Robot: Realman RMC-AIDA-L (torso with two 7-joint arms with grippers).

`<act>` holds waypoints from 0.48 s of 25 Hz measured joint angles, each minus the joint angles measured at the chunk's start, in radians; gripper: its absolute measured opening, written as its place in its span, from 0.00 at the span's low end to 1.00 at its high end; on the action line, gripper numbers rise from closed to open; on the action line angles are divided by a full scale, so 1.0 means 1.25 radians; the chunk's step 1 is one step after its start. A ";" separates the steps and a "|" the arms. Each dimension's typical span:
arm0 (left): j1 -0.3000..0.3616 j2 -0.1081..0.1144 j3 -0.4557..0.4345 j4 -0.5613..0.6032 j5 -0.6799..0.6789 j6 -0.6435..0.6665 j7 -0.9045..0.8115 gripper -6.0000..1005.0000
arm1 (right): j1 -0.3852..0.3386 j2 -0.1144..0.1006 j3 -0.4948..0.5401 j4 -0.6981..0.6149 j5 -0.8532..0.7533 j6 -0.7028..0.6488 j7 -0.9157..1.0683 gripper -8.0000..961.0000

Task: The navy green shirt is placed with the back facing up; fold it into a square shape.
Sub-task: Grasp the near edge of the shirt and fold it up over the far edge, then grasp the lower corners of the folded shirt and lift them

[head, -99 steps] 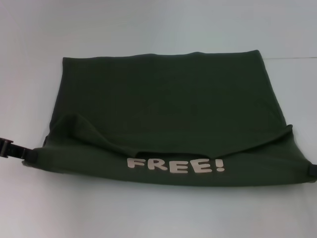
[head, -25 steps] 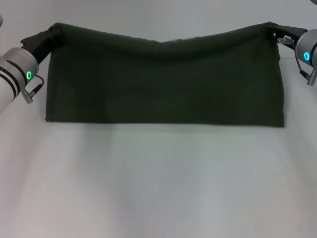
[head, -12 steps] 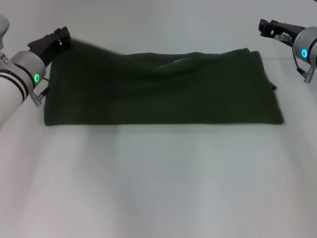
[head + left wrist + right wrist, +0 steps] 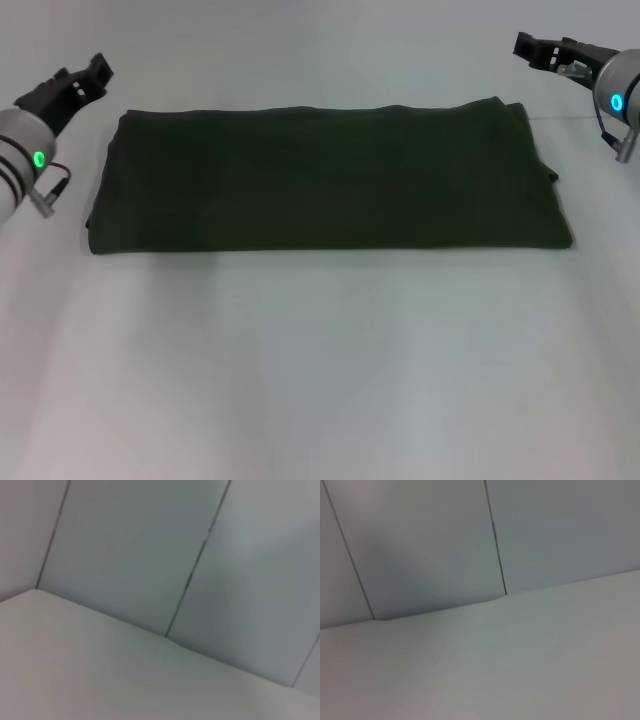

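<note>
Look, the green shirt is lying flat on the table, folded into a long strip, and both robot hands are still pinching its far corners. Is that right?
Not quite. The navy green shirt does lie flat on the table as a long strip, but neither hand is pinching it. In the head view the left gripper and the right gripper are open and hang clear of the far corners.

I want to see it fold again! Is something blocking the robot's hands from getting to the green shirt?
Nothing visible is. The navy green shirt lies flat on the white table. The left gripper hangs off its far left corner, the right gripper off its far right corner, with only bare table between.
</note>
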 joint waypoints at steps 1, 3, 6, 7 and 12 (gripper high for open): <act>0.006 0.007 0.005 -0.002 0.002 0.006 -0.014 0.53 | -0.005 -0.003 0.002 -0.002 0.010 -0.006 0.000 0.53; 0.015 0.014 0.018 -0.005 0.004 0.021 -0.033 0.55 | -0.019 -0.007 0.002 -0.005 0.038 -0.031 0.000 0.58; 0.061 0.038 0.129 0.015 0.018 0.104 -0.139 0.58 | -0.051 -0.023 0.002 -0.007 0.080 -0.097 0.002 0.66; 0.074 0.040 0.153 0.031 0.028 0.124 -0.171 0.59 | -0.066 -0.030 0.002 -0.007 0.092 -0.136 0.007 0.68; 0.151 0.043 0.213 0.154 0.178 0.276 -0.418 0.60 | -0.139 -0.065 -0.004 -0.009 0.098 -0.338 0.055 0.69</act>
